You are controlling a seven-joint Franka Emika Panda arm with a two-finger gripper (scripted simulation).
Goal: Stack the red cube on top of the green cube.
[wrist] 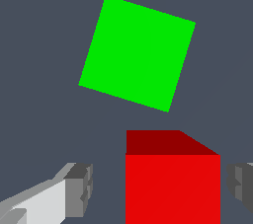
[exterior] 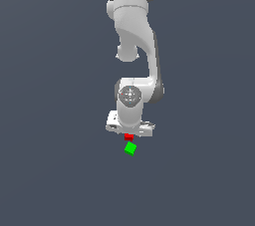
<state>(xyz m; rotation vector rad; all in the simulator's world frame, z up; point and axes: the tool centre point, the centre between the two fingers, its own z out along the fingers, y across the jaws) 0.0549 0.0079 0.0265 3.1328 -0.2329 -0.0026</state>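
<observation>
The red cube (wrist: 173, 188) lies between my gripper's (wrist: 159, 186) two fingers, with a gap on each side, wider toward the pale finger (wrist: 79, 188). My gripper stands open around it without touching. The green cube (wrist: 137, 53) rests on the floor a short way beyond the red one, turned at an angle and apart from it. In the exterior view the gripper (exterior: 129, 131) hangs low over the red cube (exterior: 129, 137), and only a sliver of red shows beneath the hand. The green cube (exterior: 130, 148) sits just in front of it.
The dark grey floor (exterior: 60, 170) spreads flat all around. The white arm (exterior: 134, 46) comes down from the top of the exterior view.
</observation>
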